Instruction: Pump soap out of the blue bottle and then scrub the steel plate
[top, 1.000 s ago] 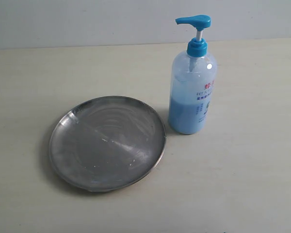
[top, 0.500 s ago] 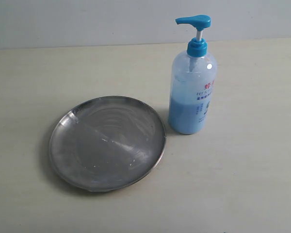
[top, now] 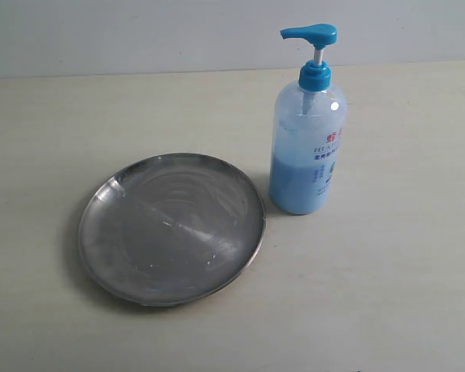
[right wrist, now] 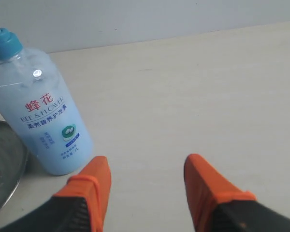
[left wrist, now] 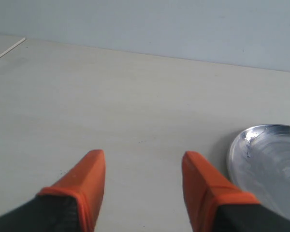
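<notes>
The blue bottle (top: 306,139) stands upright on the table, pump head raised, just right of the steel plate (top: 170,227). The plate lies flat with faint whitish smears on its scratched surface. Neither arm shows in the exterior view. In the left wrist view my left gripper (left wrist: 143,157) is open over bare table, orange fingers wide apart, the steel plate's rim (left wrist: 237,147) beside one finger. In the right wrist view my right gripper (right wrist: 146,162) is open with nothing between its fingers, and the blue bottle (right wrist: 41,123) stands close beside one finger, apart from it.
A pale wall (top: 139,35) runs along the table's far edge. The cream tabletop (top: 403,256) lies bare to the right of the bottle and in front of the plate.
</notes>
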`<state>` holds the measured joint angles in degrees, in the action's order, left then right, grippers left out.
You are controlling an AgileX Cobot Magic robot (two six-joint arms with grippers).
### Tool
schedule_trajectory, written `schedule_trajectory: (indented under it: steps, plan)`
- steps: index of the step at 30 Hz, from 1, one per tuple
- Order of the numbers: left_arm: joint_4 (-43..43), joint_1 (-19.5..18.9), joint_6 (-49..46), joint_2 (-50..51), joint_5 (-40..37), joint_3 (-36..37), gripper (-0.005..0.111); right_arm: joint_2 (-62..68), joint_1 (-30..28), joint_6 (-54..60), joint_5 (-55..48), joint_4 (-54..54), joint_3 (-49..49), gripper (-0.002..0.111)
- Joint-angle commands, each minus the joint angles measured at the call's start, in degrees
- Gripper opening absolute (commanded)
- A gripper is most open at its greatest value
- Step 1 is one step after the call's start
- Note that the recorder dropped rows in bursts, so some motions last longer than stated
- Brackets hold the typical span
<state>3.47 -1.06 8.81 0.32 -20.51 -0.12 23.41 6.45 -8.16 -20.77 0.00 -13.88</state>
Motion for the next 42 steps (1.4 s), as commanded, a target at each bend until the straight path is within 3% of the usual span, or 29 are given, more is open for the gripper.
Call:
schedule_trajectory:
  steps: [1,14,38,42]
  plan:
    - [-0.15,-0.17,0.36,-0.32,0.33,0.12,0.050,3.89,-0.06,0.22,0.28,0.00,-2.57,0.049]
    - [-0.15,-0.17,0.36,-0.32,0.33,0.12,0.050,13.78,-0.06,0.20,0.89,0.00,-9.95,0.049]
    - [-0.15,-0.17,0.36,-0.32,0.33,0.12,0.050,14.01,-0.06,0.04,1.15,1.69,-9.95,0.049]
    - [-0.15,-0.17,0.36,-0.32,0.33,0.12,0.050,14.01,-0.06,6.98,1.56,5.34,-9.95,0.049]
